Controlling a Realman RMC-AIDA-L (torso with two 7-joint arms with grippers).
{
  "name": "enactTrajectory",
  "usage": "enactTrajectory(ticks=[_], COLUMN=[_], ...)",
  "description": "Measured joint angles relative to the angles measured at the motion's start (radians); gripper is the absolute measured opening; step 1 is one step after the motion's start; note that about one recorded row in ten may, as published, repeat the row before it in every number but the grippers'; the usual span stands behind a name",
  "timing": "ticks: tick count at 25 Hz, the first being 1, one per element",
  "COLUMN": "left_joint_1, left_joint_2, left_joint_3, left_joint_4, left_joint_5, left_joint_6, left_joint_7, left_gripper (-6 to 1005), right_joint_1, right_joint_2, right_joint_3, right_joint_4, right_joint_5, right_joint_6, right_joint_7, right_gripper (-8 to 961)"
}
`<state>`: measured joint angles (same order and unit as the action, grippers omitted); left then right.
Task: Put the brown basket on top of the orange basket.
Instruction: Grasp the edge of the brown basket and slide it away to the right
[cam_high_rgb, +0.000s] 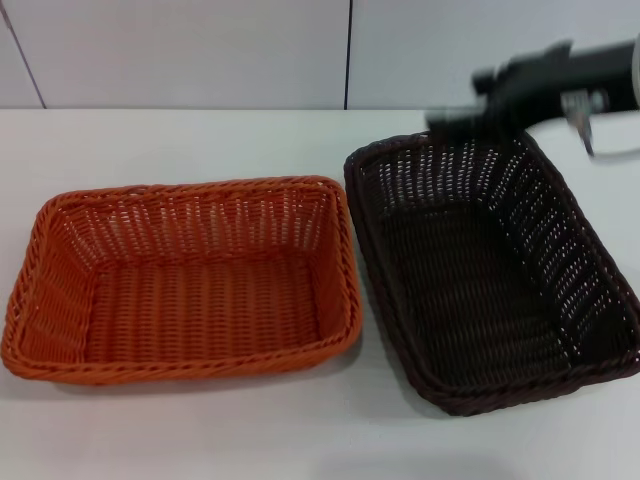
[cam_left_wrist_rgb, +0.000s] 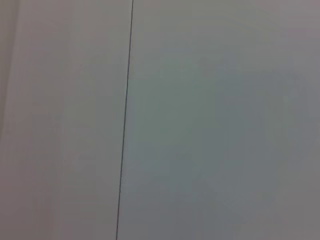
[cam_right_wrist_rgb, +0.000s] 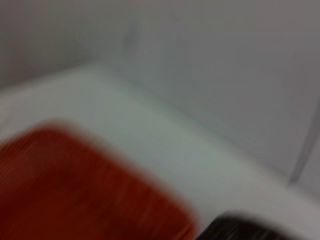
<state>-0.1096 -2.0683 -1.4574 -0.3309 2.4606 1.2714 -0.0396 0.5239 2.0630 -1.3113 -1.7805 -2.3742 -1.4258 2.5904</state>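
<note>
White desk (cam_high_rgb: 200, 440) is filling most of the head view, backed by a pale panelled wall (cam_high_rgb: 180, 50) with thin dark seams; the left wrist camera is showing nothing but that wall and one seam.

Orange basket (cam_high_rgb: 185, 280) is sitting flat on the desk toward the robot's left, open side up, long axis running across the view. It is empty, so its cavity is presenting a ready seat for a basket of the same shape. In the right wrist view it is appearing as a smeared orange patch (cam_right_wrist_rgb: 85, 190).

Brown basket (cam_high_rgb: 495, 270) is resting on the desk toward the robot's right, also open side up and empty, turned at a slight angle. Its near-left rim is lying just beside the orange basket's right rim; contact between the two cannot be confirmed. A dark sliver of it is showing at the edge of the right wrist view (cam_right_wrist_rgb: 240, 230).

Right arm is reaching in from the right side, its right claw (cam_high_rgb: 470, 118) swinging past the far rim of the brown basket, motion-blurred. Judgement: it is still on its way to the basket's braided rim because the rim is the only graspable edge on a wide tray. Whether the claw is wide or narrow, I cannot tell; nothing is visibly held.

Left claw is not appearing in any view; left arm is presumably parked, facing the wall.

Status, judged: basket not yet lifted, stacking not yet started.
</note>
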Motion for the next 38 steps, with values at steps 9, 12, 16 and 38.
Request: enactTrajectory(ticks=[9,12,16,38], left_joint_1=[-0.028,-0.029,-0.028,-0.025], left_joint_2=[-0.001,-0.002,-0.003,-0.001], left_joint_3=[-0.028,-0.028,-0.026,-0.027], left_joint_4=[0.031,0.032,0.032,0.033], left_joint_5=[-0.004,-0.004,-0.024,-0.029], left_joint_6=[-0.016,-0.017,-0.022,-0.022], left_joint_7=[0.001,0.002,0.002,0.002], left_gripper=[813,813,813,813], right_joint_1=[0.105,0.119,0.149,0.244], right_joint_2=[-0.007,-0.004,0.0,0.01], right_joint_3=[0.022,0.021,-0.01,-0.177], right_joint_4=[0.012,0.018,0.074,0.465], right_joint_5=[-0.032,-0.049,-0.062,-0.17], right_joint_6=[-0.508,-0.557,-0.592,-0.433], right_joint_7=[-0.235,-0.264,-0.272,-0.322], right_gripper=[651,650,648,639])
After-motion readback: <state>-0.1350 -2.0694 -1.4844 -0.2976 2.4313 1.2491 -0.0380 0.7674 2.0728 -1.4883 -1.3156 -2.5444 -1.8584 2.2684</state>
